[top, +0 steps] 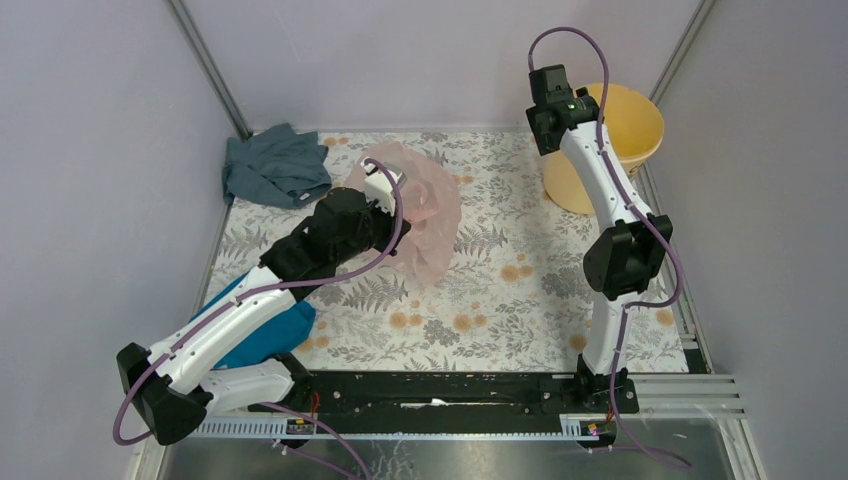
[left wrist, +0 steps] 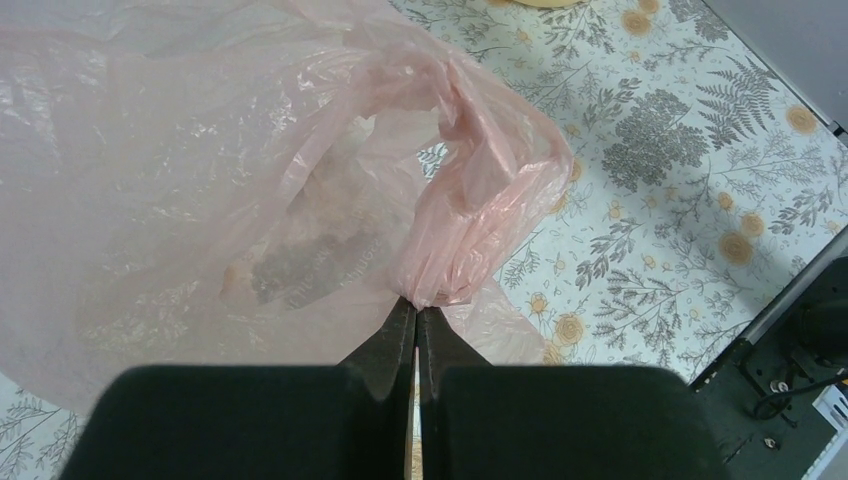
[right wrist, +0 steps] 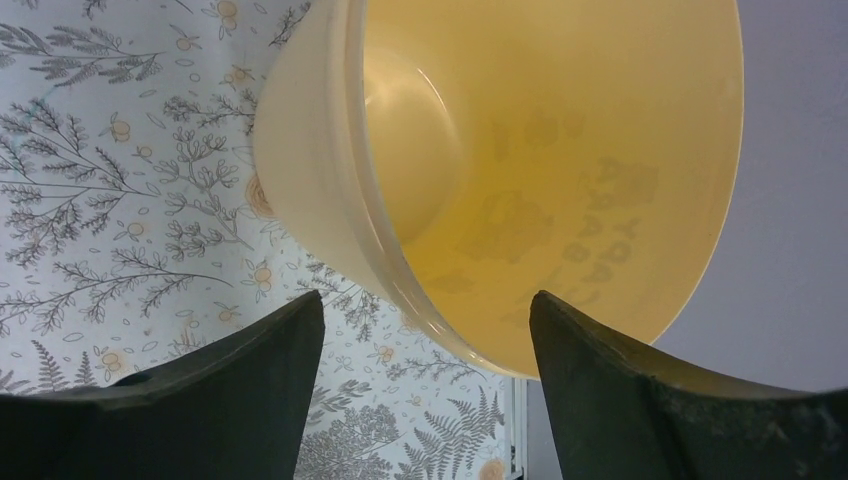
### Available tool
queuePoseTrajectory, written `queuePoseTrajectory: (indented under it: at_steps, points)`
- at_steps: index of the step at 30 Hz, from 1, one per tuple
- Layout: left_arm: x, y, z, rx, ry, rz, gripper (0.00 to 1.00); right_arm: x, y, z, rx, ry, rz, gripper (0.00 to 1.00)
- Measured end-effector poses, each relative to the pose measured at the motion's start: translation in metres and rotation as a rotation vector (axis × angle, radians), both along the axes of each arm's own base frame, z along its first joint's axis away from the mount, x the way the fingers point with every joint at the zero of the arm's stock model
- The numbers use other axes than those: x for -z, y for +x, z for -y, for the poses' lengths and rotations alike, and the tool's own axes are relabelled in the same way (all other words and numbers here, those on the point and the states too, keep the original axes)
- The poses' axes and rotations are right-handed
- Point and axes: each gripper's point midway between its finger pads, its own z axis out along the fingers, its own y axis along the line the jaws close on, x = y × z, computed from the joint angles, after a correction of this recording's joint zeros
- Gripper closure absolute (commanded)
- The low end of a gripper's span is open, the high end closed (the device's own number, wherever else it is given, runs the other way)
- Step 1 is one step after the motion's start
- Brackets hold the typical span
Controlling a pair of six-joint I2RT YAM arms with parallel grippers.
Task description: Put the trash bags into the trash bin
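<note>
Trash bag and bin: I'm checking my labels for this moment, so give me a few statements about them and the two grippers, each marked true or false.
1. The left gripper is shut on a bunched fold of the pink trash bag. True.
2. The trash bag lies inside the yellow bin. False: it hangs from the left gripper over the table, well apart from the bin.
3. The right gripper is open, its jaws apart just by the bin's rim. True.
4. The grey-blue cloth is draped over the bin. False: it lies at the table's far left corner, and the bin stands at the far right.
</note>
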Motion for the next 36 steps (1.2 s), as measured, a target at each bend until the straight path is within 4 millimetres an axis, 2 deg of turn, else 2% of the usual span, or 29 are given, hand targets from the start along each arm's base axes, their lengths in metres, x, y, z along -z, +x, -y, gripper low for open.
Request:
queuePoseTrajectory:
  at_steps: [3, 14, 18, 24, 28, 32, 36]
  points:
    - [0.000, -0.003, 0.003, 0.019, -0.007, -0.006, 1.00, 0.005, -0.001, 0.001, -0.004, -0.010, -0.017, 0.34]
    - [0.000, -0.008, 0.008, 0.059, -0.020, -0.018, 1.00, 0.026, 0.003, 0.007, 0.003, -0.047, -0.030, 0.48]
    - [0.000, -0.009, 0.009, 0.066, -0.022, -0.020, 1.00, 0.029, 0.006, 0.013, 0.008, -0.069, -0.004, 0.65]
    - [-0.001, -0.010, 0.009, 0.069, -0.023, -0.021, 1.00, 0.029, 0.007, 0.018, 0.032, -0.058, 0.023, 0.76]
    - [0.000, -0.010, 0.010, 0.072, -0.024, -0.022, 1.00, 0.039, -0.004, 0.016, 0.045, -0.010, -0.015, 0.87]
    - [-0.001, -0.011, 0.010, 0.075, -0.028, -0.025, 1.00, 0.049, -0.027, 0.002, 0.027, 0.096, -0.067, 1.00]
    - [-0.001, -0.011, 0.010, 0.074, -0.029, -0.027, 1.00, 0.046, -0.055, -0.016, 0.005, 0.182, -0.094, 1.00]
